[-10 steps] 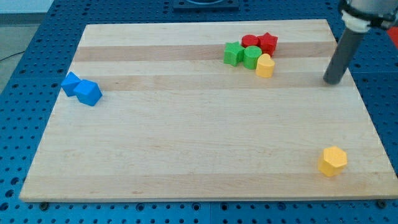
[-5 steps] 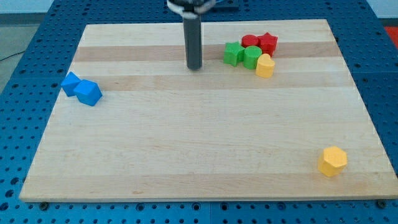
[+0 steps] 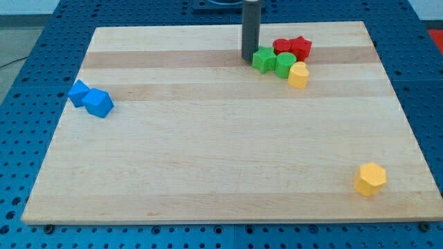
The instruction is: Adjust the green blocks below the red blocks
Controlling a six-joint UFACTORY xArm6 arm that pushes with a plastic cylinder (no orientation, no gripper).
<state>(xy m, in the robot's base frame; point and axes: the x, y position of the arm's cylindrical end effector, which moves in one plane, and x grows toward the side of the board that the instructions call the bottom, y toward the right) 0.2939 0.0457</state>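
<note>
Camera view: my tip (image 3: 248, 59) touches the left green block (image 3: 262, 60); no gripper fitted.

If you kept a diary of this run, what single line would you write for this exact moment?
my tip: at left edge of green blocks | red blocks: just above greens | yellow block: lower right of the cluster

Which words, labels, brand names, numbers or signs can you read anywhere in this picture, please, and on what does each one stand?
None: no text, number or sign shows in the camera view.
The wooden board is plain.
The blue blocks, green blocks, red blocks and yellow blocks bear no markings.
The dark rod ending in my tip, at the view's left of the green blocks, carries no label.
The blue perforated table shows only holes.
</note>
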